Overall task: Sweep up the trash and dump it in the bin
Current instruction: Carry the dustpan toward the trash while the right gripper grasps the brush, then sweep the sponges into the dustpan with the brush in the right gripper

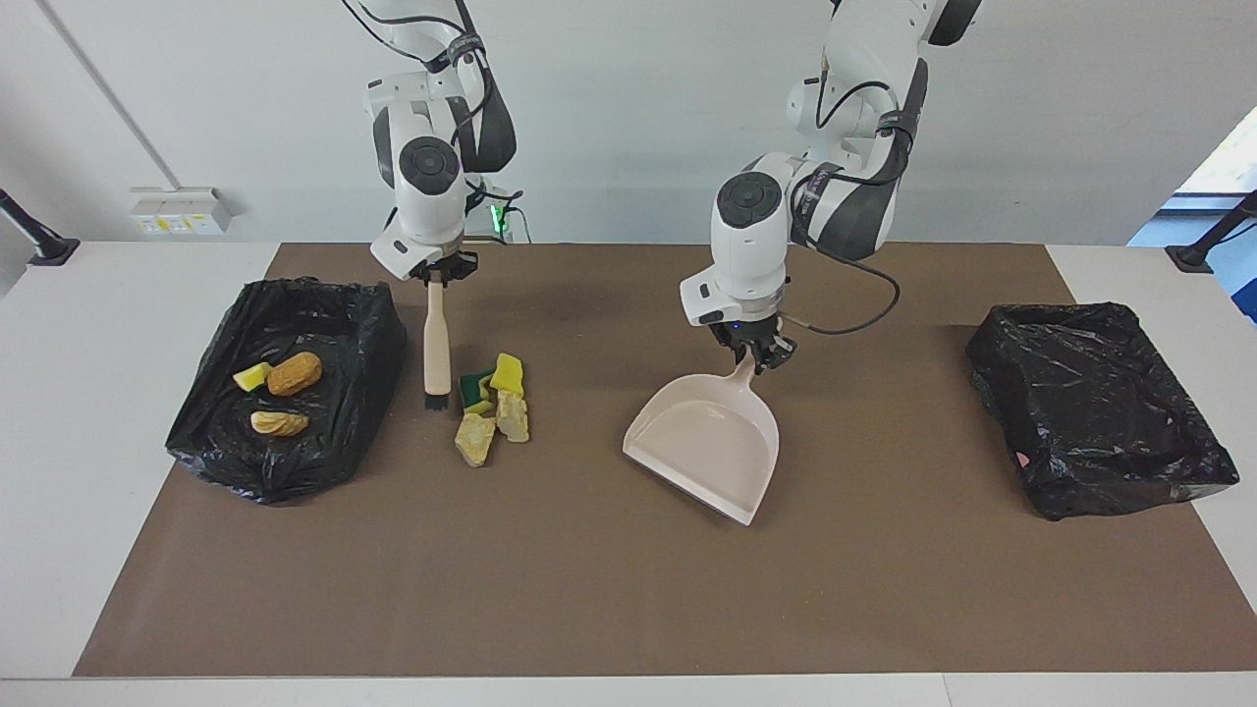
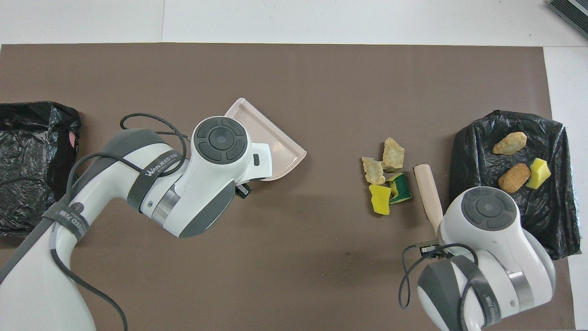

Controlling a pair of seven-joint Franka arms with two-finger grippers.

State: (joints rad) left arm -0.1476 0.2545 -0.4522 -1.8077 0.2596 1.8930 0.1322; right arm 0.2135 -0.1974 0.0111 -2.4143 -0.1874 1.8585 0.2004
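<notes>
A loose pile of trash [image 1: 494, 407] [image 2: 386, 177], yellow-green sponge bits and pale foam chunks, lies on the brown mat. My right gripper [image 1: 435, 279] is shut on the top of the beige brush handle [image 1: 436, 339] [image 2: 427, 188]. The brush hangs upright, its dark bristles [image 1: 436, 401] low between the pile and the black-lined bin [image 1: 363, 324] [image 2: 558, 230]. That bin holds a brown lump [image 1: 295, 373], a yellow bit [image 1: 252, 376] and a beige chunk [image 1: 279, 423]. My left gripper [image 1: 751, 358] is shut on the handle of the beige dustpan [image 1: 707, 442] [image 2: 275, 142], whose mouth is turned partly toward the pile.
A second black-lined bin [image 1: 1100, 403] [image 2: 32, 165] stands at the left arm's end of the table. The brown mat [image 1: 589, 589] covers most of the white table. A bare strip of mat lies between the dustpan and the pile.
</notes>
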